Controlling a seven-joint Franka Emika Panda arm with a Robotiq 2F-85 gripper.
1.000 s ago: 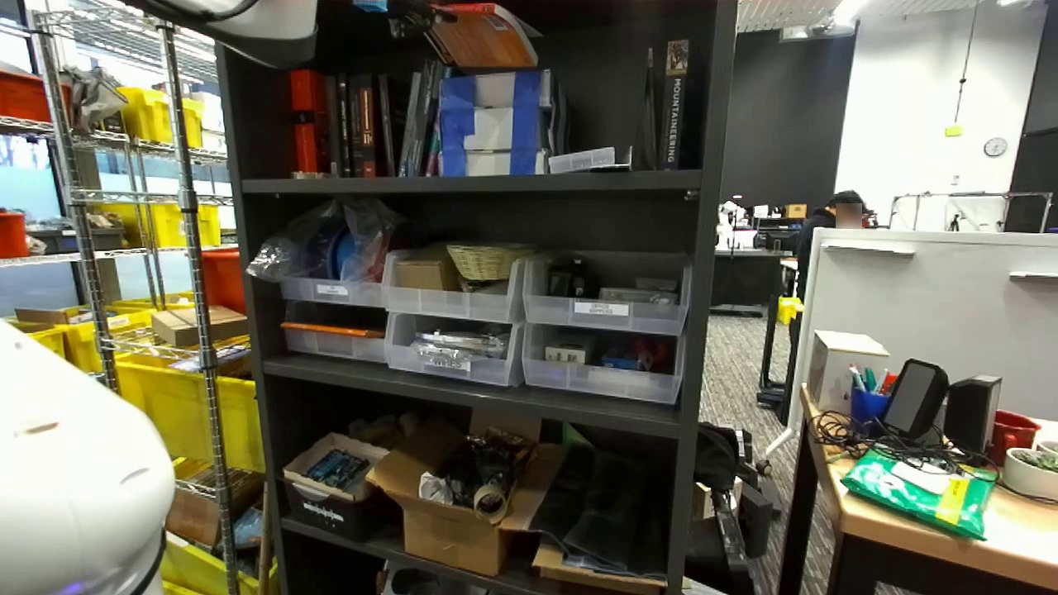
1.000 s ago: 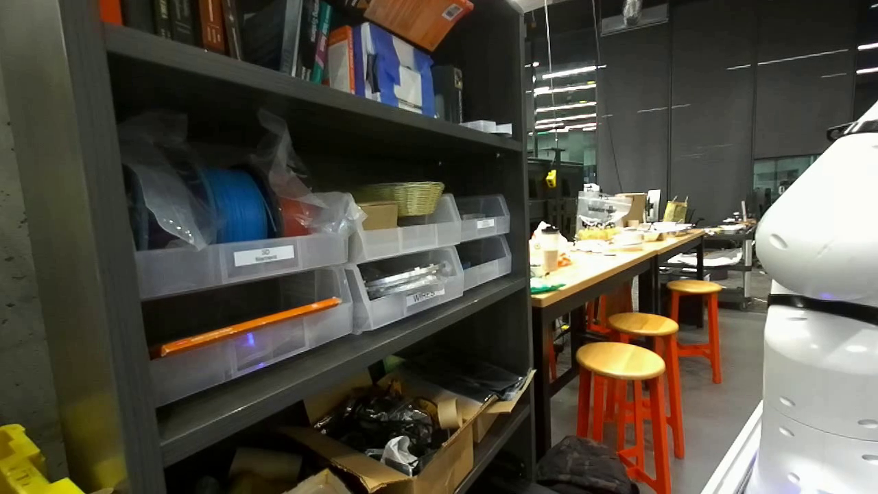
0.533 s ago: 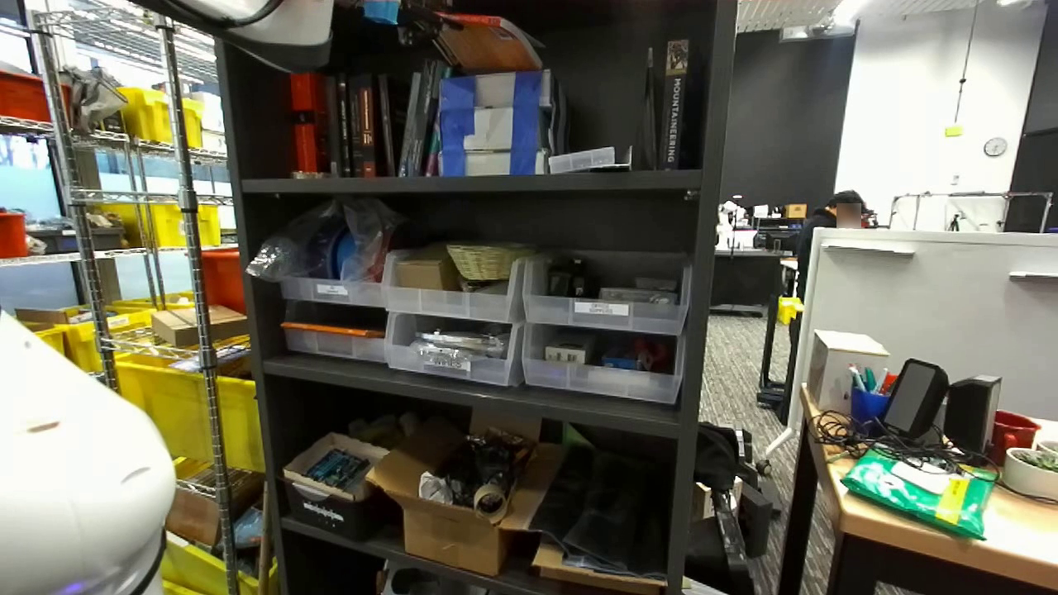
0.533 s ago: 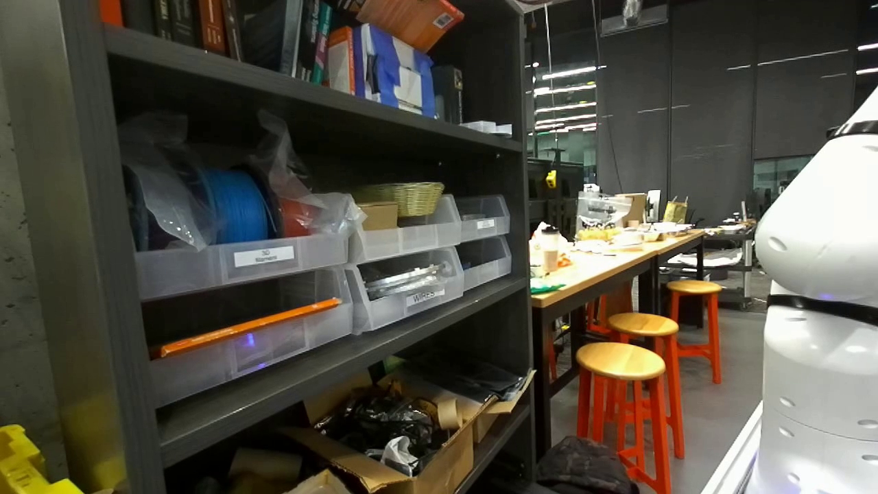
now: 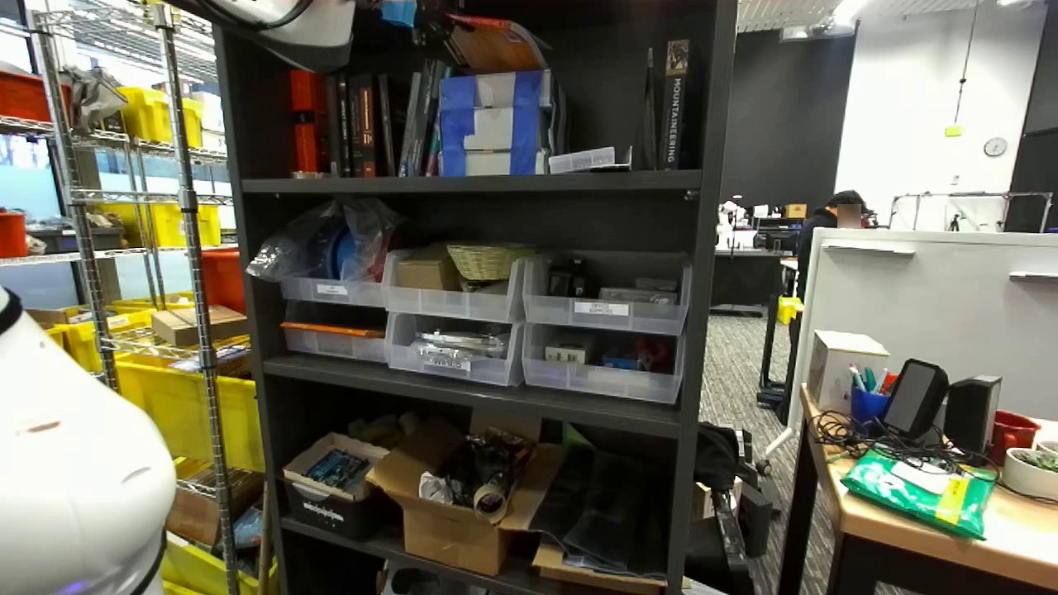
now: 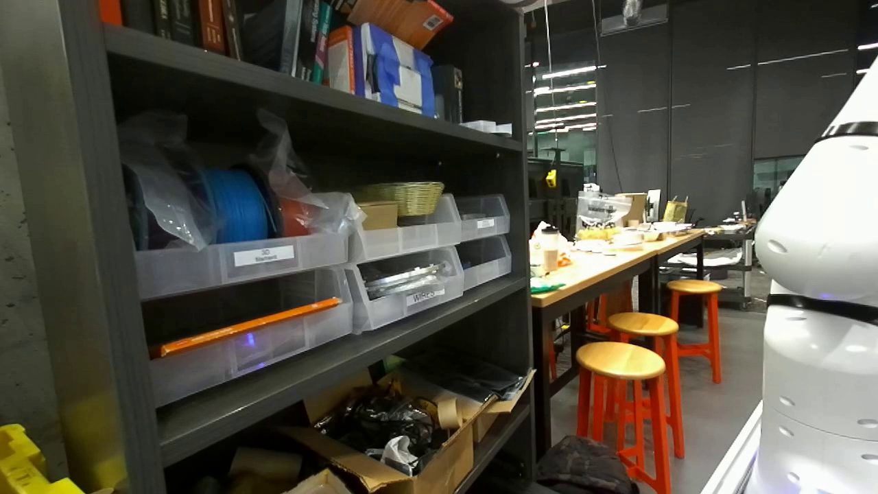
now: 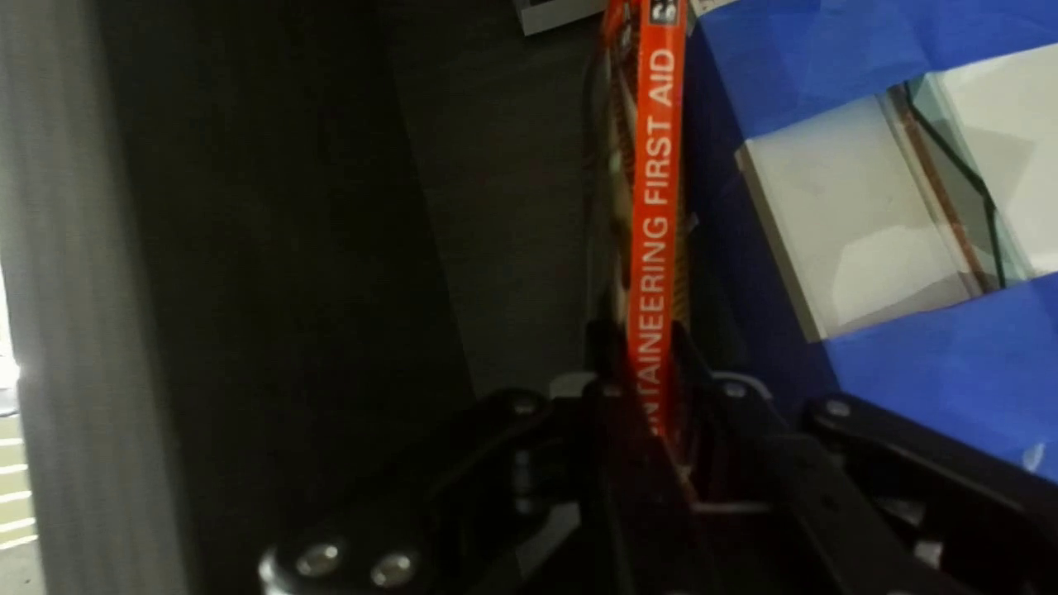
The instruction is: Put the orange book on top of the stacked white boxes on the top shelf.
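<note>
- Tall, open-fronted dark-grey shelving unit: one; fills the middle of the frame in an exterior view.
- Smooth white-shelled robot arm: one; lower left of that frame, with more of it at upper left.
- Long, flat, dark top shelf: one board; runs across the upper middle of the frame, laden.
- Row of upright, mostly dark-spined books: on the top shelf, upper left of the frame's centre.
- Flat, blue-banded stacked white boxes: one neat block on the top shelf, just right of the row. Risk: a low or hard approach could shove the block backward.
- Thin, flat orange book: upper middle of the frame in both exterior views, over the boxes, tilted, not lying flat; contact with them cannot be told. Risk: let go at this slant, it could slide off the front; swung sideways, it could topple the row.
- Black metal jaws: lower middle of the wrist view, clenched on the book's lettered red-orange spine. Risk: held along one edge, the book may pivot or its pages sag open.
</note>
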